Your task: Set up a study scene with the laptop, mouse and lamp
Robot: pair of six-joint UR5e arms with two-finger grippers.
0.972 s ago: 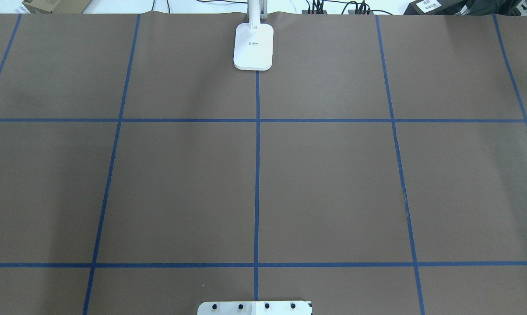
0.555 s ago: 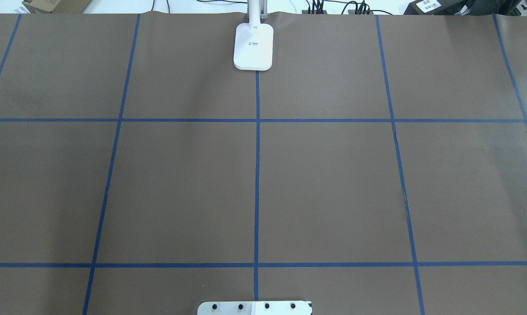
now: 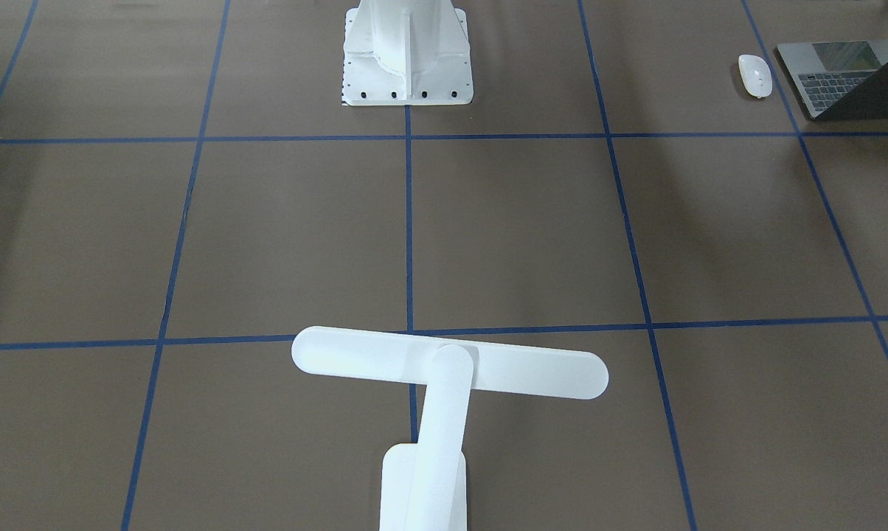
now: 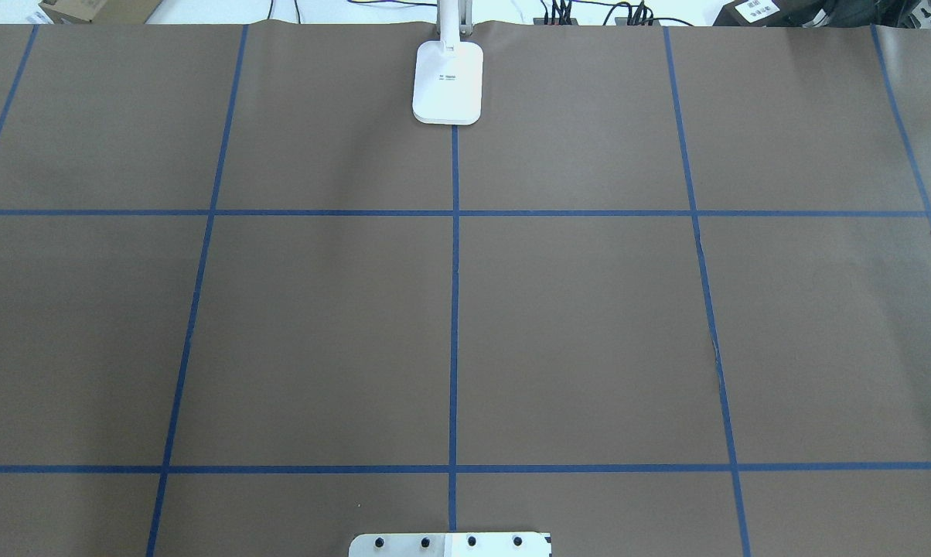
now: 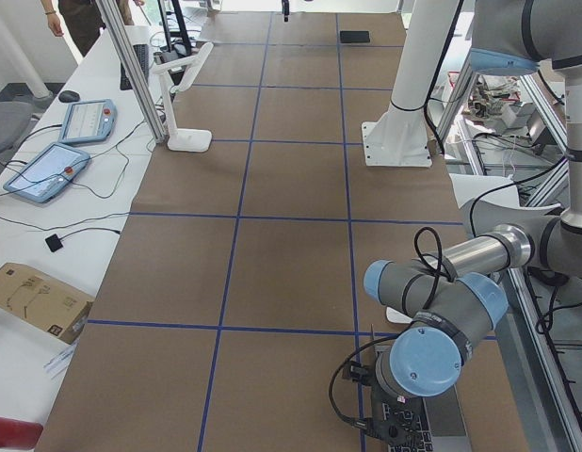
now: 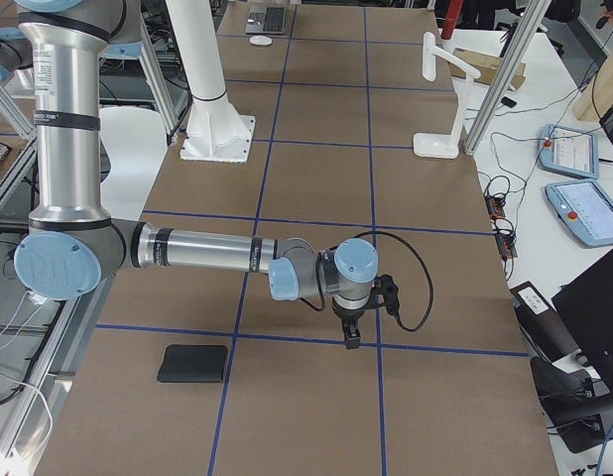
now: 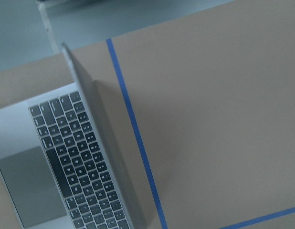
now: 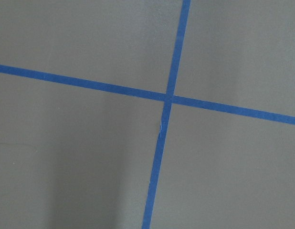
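The laptop stands open at the table's corner on my left side, seen from above in the left wrist view. The white mouse lies just beside it. The white lamp stands at the far middle edge, and its base shows in the overhead view. My left gripper hangs over the laptop. My right gripper points down over a tape crossing. No fingers show in either wrist view, so I cannot tell whether the grippers are open or shut.
A flat black mat lies on the table on my right side, near the right arm. The white pedestal with its bolted plate stands at the robot's edge. Blue tape lines divide the brown table into squares.
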